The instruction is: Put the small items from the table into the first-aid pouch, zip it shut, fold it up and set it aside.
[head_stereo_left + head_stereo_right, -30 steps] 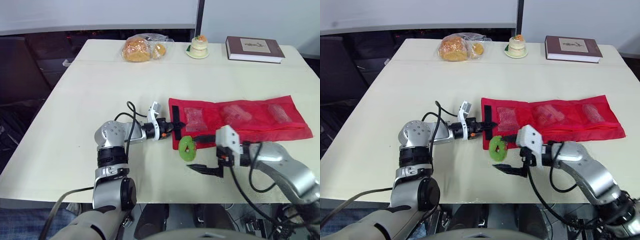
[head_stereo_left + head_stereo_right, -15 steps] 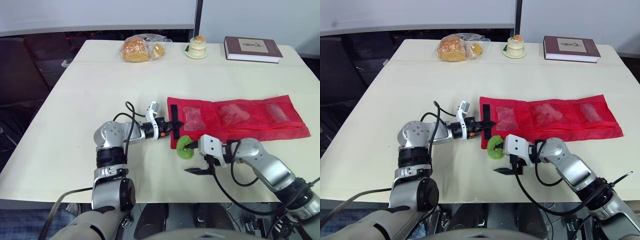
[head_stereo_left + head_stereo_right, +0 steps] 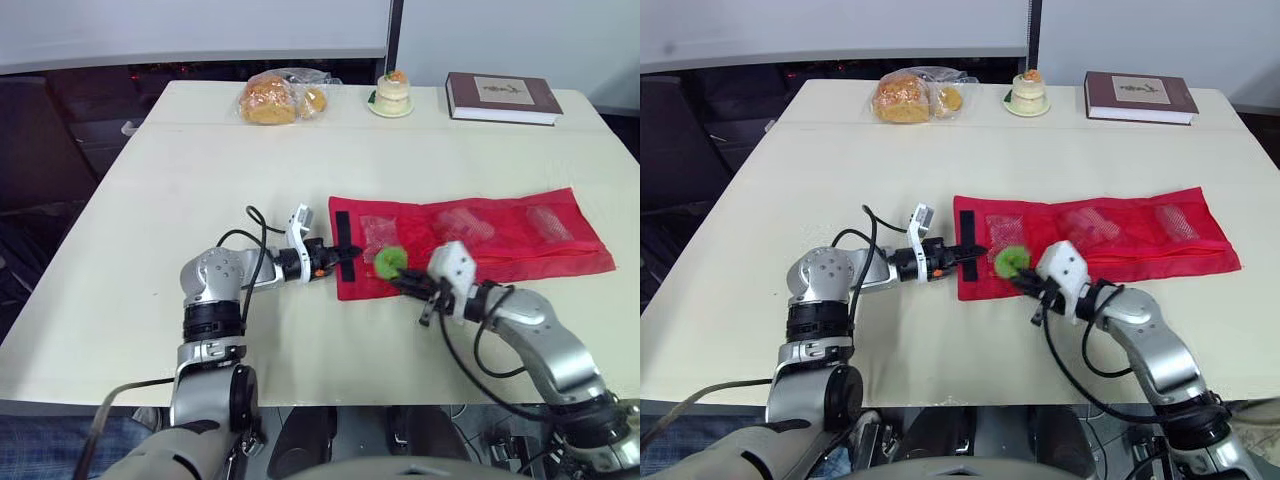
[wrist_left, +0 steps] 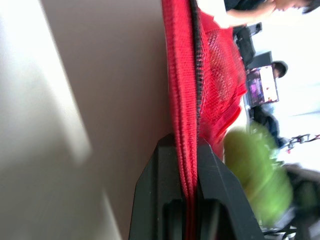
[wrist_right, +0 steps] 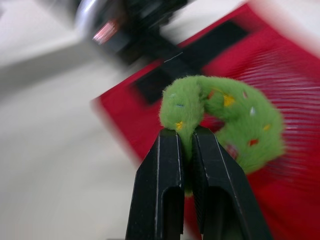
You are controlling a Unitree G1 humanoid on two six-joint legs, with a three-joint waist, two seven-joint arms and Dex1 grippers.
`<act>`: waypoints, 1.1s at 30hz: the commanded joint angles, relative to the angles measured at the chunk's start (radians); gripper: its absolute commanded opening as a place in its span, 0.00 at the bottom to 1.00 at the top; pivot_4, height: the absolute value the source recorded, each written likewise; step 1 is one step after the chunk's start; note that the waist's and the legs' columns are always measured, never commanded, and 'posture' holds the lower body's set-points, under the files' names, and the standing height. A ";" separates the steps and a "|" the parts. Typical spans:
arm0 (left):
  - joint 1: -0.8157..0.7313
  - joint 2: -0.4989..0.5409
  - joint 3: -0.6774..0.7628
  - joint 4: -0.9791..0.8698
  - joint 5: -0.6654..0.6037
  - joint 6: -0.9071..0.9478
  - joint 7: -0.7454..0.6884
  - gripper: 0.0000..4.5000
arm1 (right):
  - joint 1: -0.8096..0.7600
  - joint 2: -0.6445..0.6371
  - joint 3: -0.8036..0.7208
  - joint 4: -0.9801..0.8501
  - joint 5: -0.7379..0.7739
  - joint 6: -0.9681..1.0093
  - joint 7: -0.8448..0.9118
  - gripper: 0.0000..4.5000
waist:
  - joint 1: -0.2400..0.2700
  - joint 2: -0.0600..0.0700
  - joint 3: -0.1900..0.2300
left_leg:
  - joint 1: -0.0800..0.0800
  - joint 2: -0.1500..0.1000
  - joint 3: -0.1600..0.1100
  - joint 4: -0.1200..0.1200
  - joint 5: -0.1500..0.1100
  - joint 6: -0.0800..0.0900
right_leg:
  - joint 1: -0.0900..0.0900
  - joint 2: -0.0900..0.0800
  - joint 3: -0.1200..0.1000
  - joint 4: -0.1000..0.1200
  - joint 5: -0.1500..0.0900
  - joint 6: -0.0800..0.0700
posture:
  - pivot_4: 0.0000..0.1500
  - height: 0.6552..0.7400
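Right wrist view: right gripper clamped on green ring, over pouch left end. Left gripper closed on pouch edge.

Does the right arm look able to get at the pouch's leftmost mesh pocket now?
Probably yes. The right gripper, shut on the green ring, hangs at that pocket; the left gripper pinches the end edge of the pouch, clear of it. Whether the pocket is open is unclear.
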State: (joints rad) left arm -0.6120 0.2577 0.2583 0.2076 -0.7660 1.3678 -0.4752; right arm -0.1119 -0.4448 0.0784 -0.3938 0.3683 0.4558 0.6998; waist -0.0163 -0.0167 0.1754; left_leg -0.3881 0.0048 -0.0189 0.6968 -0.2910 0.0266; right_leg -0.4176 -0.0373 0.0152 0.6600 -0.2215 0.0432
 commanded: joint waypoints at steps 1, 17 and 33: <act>0.048 0.088 -0.024 -0.012 0.054 -0.057 -0.028 0.00 | 0.055 0.021 -0.169 -0.035 0.075 0.023 -0.087 0.02 | 0.000 0.000 0.000 | 0.000 0.000 0.000 -0.001 0.000 0.000 | 0.000 0.000 0.000 0.000 0.000 0.000 | 1.00 1.00; 0.032 0.501 -0.321 0.251 0.287 -0.474 -0.464 0.00 | 0.022 0.032 -0.558 0.225 -0.067 -0.075 -0.541 0.02 | -0.025 0.000 0.000 | 0.009 0.002 0.012 -0.014 0.001 -0.001 | -0.002 0.008 0.005 0.001 -0.003 -0.005 | 1.00 1.00; -0.196 0.480 -0.297 0.655 0.439 -0.873 -0.502 0.16 | 0.162 0.032 -0.583 0.054 0.147 0.023 -0.408 0.79 | -0.025 0.001 -0.001 | 0.010 0.004 0.013 -0.016 0.001 -0.001 | -0.002 0.012 0.006 0.001 -0.005 -0.002 | 1.00 1.00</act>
State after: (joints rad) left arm -0.7953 0.7213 -0.0729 0.8211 -0.3720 0.5284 -1.0268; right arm 0.0315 -0.3978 -0.4801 -0.2736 0.4705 0.4614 0.2626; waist -0.0418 -0.0153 0.1748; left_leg -0.3787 0.0093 -0.0067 0.6808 -0.2898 0.0261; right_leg -0.4200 -0.0254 0.0209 0.6612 -0.2263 0.0412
